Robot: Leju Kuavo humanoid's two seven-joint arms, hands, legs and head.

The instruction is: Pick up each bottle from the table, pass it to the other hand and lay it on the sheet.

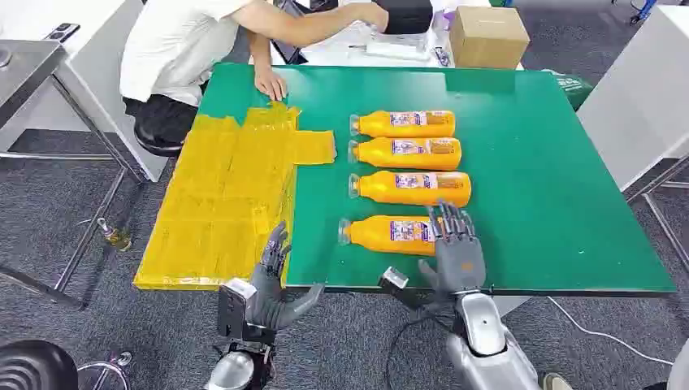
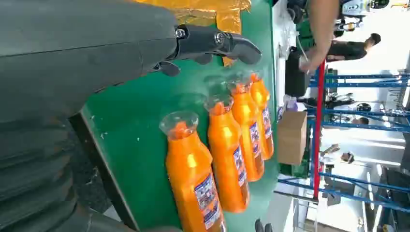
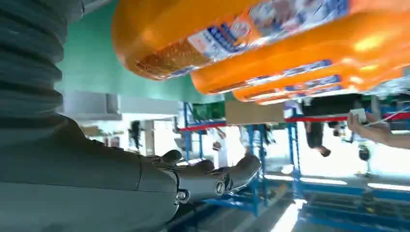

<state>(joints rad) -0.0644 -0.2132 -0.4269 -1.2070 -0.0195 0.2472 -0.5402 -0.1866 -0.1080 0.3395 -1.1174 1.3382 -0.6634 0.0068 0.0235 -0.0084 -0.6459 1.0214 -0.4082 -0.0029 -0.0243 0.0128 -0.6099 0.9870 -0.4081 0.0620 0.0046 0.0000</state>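
Several orange bottles lie side by side on the green table (image 1: 552,203), caps pointing toward the yellow sheet (image 1: 227,195) on its left part. My right hand (image 1: 455,248) hangs with fingers spread over the base end of the nearest bottle (image 1: 390,234). The right wrist view shows that hand (image 3: 203,176) holding nothing, a little apart from the nearest bottle (image 3: 217,29). My left hand (image 1: 272,280) is open at the table's front edge, beside the sheet's near right corner. In the left wrist view its fingers (image 2: 212,43) reach out above the table toward the row of bottles (image 2: 196,179).
A person sits at the table's far left corner with one hand (image 1: 270,81) resting on the sheet's far edge. A cardboard box (image 1: 487,36) stands behind the table. A white table (image 1: 642,97) is at the right, a metal one (image 1: 32,65) at the left.
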